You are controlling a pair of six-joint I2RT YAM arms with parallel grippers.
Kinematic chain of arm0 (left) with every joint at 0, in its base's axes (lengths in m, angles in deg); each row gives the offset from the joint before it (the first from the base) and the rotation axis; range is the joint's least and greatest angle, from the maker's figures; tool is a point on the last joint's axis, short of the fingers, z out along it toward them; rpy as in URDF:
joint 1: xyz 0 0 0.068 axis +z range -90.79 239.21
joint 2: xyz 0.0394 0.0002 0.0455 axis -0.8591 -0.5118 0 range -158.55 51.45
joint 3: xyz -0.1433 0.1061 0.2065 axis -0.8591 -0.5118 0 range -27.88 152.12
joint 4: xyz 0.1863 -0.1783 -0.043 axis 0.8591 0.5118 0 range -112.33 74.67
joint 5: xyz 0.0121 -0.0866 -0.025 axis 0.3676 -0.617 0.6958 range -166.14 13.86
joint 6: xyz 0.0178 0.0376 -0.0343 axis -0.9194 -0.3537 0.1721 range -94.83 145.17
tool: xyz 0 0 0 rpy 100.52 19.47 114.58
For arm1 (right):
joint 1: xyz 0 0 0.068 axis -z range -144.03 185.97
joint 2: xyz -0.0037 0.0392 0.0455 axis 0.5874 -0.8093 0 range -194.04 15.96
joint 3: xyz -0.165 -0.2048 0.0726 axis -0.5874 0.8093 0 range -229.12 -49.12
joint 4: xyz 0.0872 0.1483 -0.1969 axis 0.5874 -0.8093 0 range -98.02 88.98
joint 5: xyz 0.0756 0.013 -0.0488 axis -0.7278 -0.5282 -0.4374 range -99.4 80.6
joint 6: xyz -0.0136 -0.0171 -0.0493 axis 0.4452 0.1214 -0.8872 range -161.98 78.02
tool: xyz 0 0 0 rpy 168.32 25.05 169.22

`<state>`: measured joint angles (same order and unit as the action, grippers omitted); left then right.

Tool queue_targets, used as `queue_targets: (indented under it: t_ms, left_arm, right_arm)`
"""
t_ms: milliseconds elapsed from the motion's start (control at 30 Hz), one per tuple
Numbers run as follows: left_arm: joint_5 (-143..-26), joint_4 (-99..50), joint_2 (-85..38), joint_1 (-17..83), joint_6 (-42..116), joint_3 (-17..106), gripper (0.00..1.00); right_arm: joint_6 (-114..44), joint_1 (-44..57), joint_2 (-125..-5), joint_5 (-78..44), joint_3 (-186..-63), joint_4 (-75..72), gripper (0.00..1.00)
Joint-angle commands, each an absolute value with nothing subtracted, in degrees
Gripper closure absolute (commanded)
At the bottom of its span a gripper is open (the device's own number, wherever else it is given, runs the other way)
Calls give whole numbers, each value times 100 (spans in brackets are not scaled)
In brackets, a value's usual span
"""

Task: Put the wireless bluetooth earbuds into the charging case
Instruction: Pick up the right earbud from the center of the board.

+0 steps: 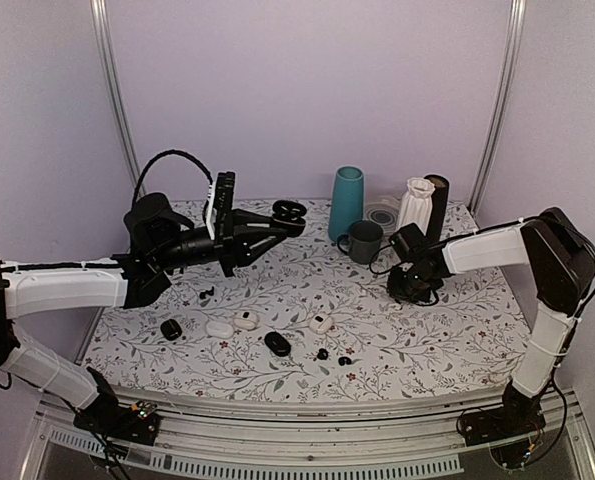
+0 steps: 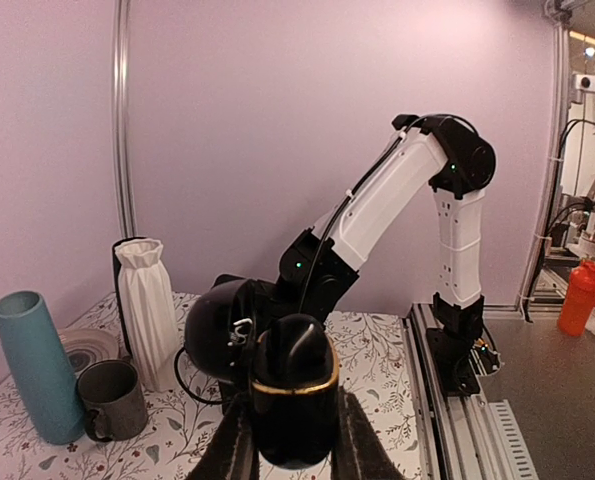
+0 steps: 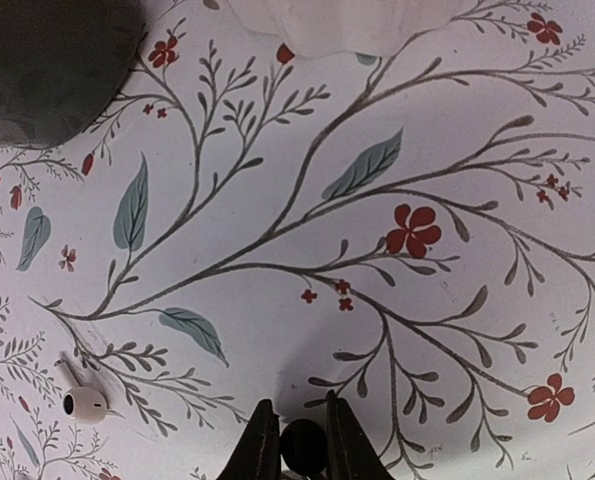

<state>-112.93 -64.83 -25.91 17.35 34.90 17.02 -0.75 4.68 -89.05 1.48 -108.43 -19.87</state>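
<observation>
My left gripper (image 1: 277, 222) is raised above the back left of the table and shut on an open black charging case (image 1: 290, 209). In the left wrist view the case (image 2: 295, 400) has a gold rim and sits upright between the fingers (image 2: 235, 450), lid open. My right gripper (image 1: 414, 288) is low over the table at the right. In the right wrist view it (image 3: 304, 440) is shut on a tiny glossy black earbud (image 3: 304, 450). Two more black buds (image 1: 322, 354) (image 1: 344, 360) lie loose near the table's front.
A black oval case (image 1: 277, 344), a small black case (image 1: 171, 328) and white cases (image 1: 219, 327) (image 1: 244, 320) (image 1: 322, 323) lie in front. A teal cylinder (image 1: 346, 202), grey mug (image 1: 364, 241) and white vase (image 1: 415, 205) stand behind. A white stem earbud (image 3: 82, 402) lies near the right gripper.
</observation>
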Motion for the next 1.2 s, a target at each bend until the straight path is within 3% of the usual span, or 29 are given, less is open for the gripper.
queue_targets:
  t_ms: [0,833,1167]
  left_arm:
    - [-11339,-6523,-2479,1813,3562,1675,100]
    - [-10989,-6678,-2815,1821,3972,1674,100]
    - [-11118,-8140,-3331,1878,5254,1388,100]
  right_arm:
    - [-214,432,-9148,241,-10941,-2161,86]
    - [-746,465,-7769,-114,-10640,-1464,89]
    - [-910,361,-6375,-956,-10186,-315,87]
